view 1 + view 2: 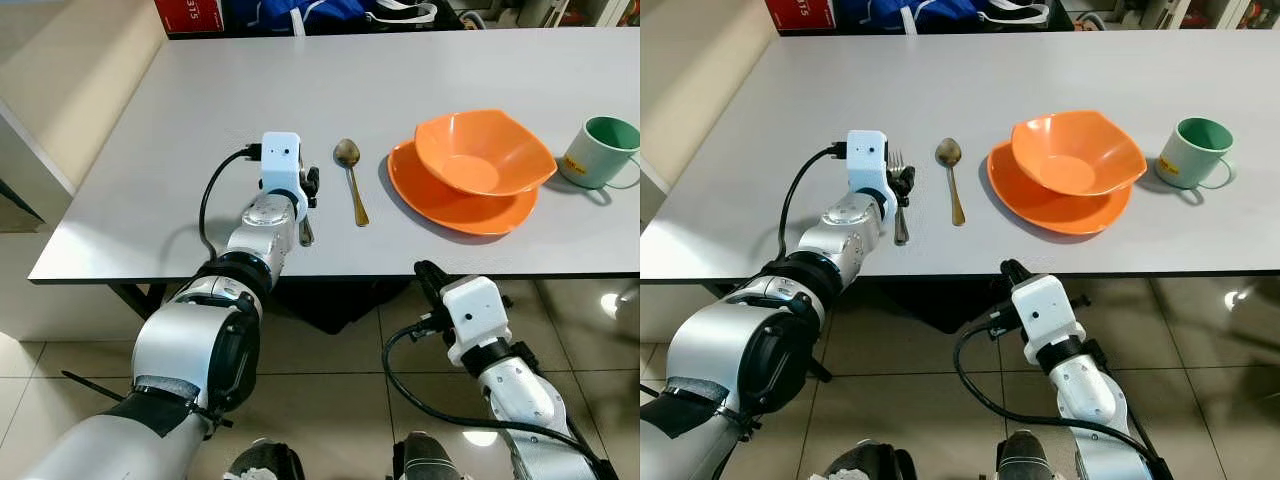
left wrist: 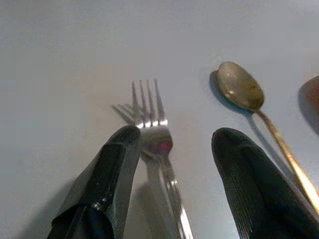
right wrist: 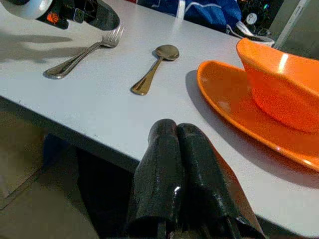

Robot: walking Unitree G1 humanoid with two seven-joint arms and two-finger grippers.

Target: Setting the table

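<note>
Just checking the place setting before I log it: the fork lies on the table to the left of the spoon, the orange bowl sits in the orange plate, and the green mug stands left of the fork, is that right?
One thing is off. The green mug stands to the right of the orange plate, at the far right of the setting, as the right eye view shows. The rest holds: the fork lies on the table left of the spoon, and the orange bowl sits in the plate.

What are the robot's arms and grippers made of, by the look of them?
Rounded silver shells with black joints. Each wrist carries a white box with a looping black cable. The left gripper and right gripper each have two long, glossy black fingers.
</note>
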